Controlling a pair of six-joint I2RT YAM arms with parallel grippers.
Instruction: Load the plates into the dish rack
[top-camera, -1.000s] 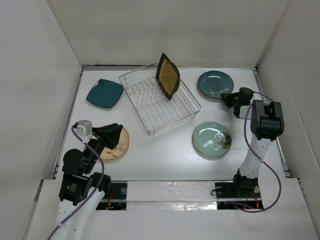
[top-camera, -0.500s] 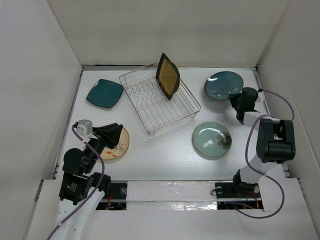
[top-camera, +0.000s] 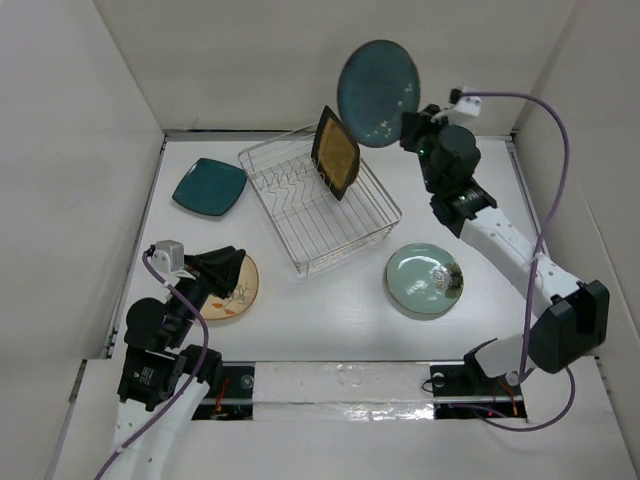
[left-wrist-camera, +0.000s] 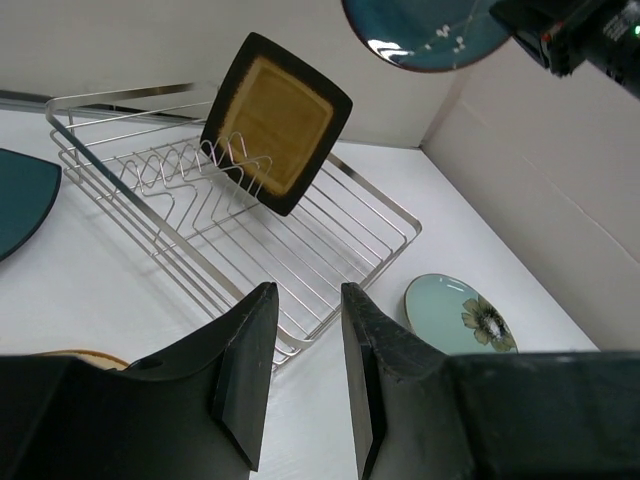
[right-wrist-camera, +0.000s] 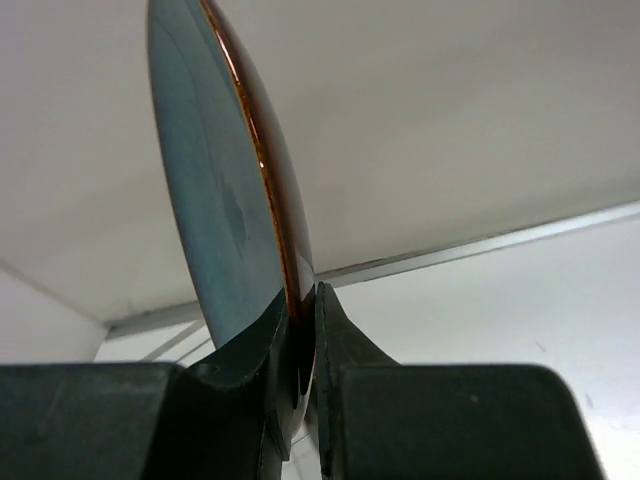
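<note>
Currently aloft: one blue-grey plate (top-camera: 378, 93), held on edge high above the far end of the table, behind and above the dish rack (top-camera: 325, 228). Right gripper (top-camera: 415, 125): clamped on the plate's rim only, jaws nearly together with just the rim's thickness between them in the wrist view, the rest of the plate standing free above the grip. Left gripper (left-wrist-camera: 307, 292): empty, jaws a narrow gap apart, over the cream plate (top-camera: 238, 288) at the near left; whether it touches that plate cannot be told. Rack contents: one amber plate (top-camera: 336, 152), leaning upright in the tines at the far right end. Still flat on the table: teal plate (top-camera: 210, 186) left of the rack, green plate (top-camera: 424, 280) near right. Hazards, as judged: a glazed rim in so small a pinch may swivel or slip under the plate's own weight, and from this height a drop would likely break it. On descent the plate could knock the amber plate over if brought down too near it. Missing a slot between tines would leave it skidding flat or shoving the light wire rack aside.
</note>
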